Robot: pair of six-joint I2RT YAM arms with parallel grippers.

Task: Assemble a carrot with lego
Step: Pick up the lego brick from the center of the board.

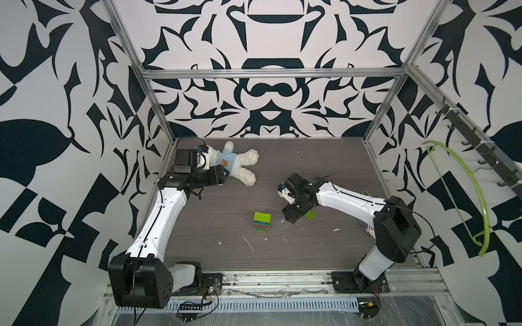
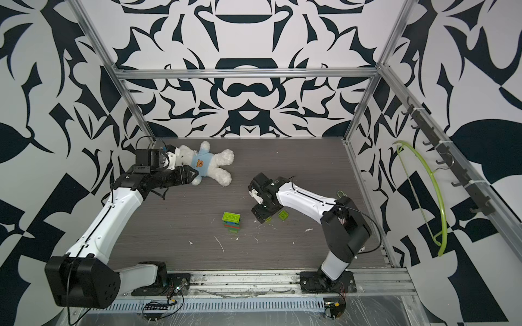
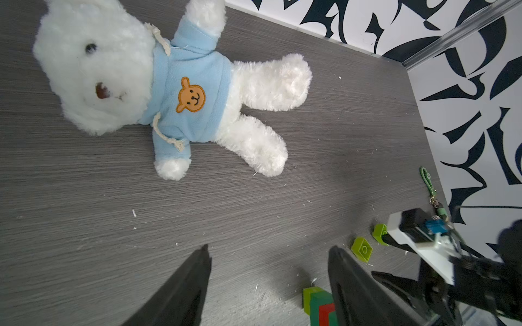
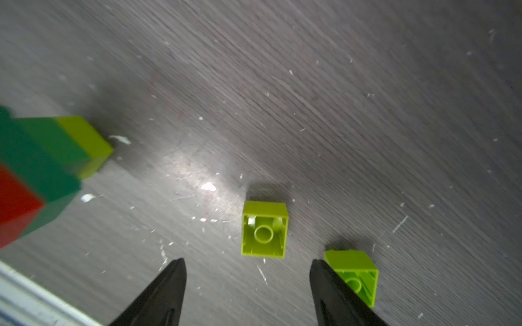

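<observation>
The carrot (image 1: pixel 262 221) (image 2: pixel 231 222) stands mid-table as a short stack: a lime oblong brick on top, then blue, red and dark green layers and a narrow lime end on the table. Two loose lime lego bricks (image 4: pixel 264 229) (image 4: pixel 353 275) lie hollow side up to its right. My right gripper (image 4: pixel 247 262) (image 1: pixel 291 218) hangs open just above them. One brick lies just beyond its tips, the other beside one finger, and nothing is held. My left gripper (image 3: pixel 269 248) (image 1: pixel 223 176) is open and empty near the teddy bear, far from the stack (image 3: pixel 319 304).
A white teddy bear (image 1: pixel 237 161) in a blue shirt lies at the back left beside the left arm. A striped keychain (image 3: pixel 426 180) lies by the right wall. A lime hanger (image 1: pixel 477 197) hangs on the right wall outside the table. White scraps dot the table.
</observation>
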